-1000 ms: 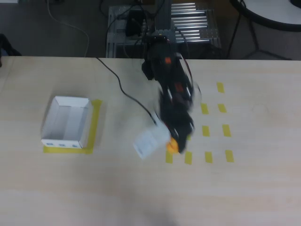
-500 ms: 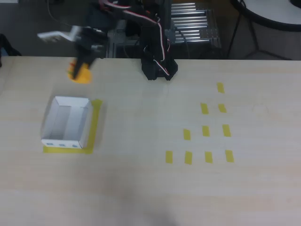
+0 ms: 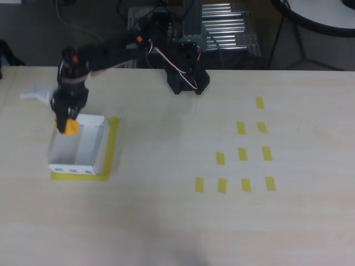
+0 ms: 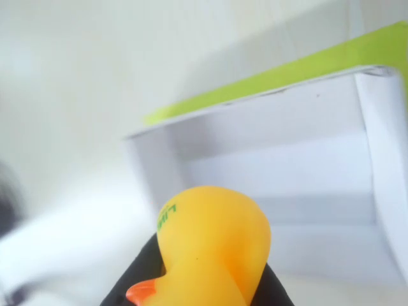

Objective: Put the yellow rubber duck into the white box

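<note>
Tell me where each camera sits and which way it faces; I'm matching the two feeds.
Overhead view: fixed above the table, looking down; shows the arm reaching left, its pincer holding the duck over the box.
Wrist view: rides by the pincer, looking down into the box; dark fingers clasp the duck.
Shared: duck, box, yellow tape.

duck (image 4: 213,245): bottom cut off by wrist-view edge | fingers (image 4: 137,280): mostly hidden | box (image 4: 382,178): right side cropped
</note>
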Controlling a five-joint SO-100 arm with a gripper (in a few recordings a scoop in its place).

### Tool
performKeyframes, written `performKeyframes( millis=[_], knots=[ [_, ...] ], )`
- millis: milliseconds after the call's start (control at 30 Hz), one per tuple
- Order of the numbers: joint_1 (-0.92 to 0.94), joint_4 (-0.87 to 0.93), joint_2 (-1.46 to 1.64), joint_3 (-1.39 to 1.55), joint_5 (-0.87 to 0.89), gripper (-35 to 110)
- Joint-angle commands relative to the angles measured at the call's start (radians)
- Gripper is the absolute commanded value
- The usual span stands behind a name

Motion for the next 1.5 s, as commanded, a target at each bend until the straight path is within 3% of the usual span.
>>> performKeyframes(
  millis=[0,133,533,733,933,1133,1233,1333,1467],
  knots=[
    [0.015,-0.031,-0.061,-0.043,-0.095,0],
    [0.017,-0.048,-0.11,-0.067,-0.117,3],
    [0.008,-0.04,-0.12,-0.083,-0.193,48],
    [0.0,-0.037,-0.069,-0.066,-0.199,53],
    [-0.092,0.048,0.37,0.023,-0.067,48],
    [-0.273,0.156,0.842,-0.106,0.172,0],
    [-0.422,0.086,1.085,-0.054,0.296,0],
    [-0.621,-0.109,1.358,0.261,0.374,0],
    [-0.861,-0.426,1.779,0.999,0.531,0]
  ],
)
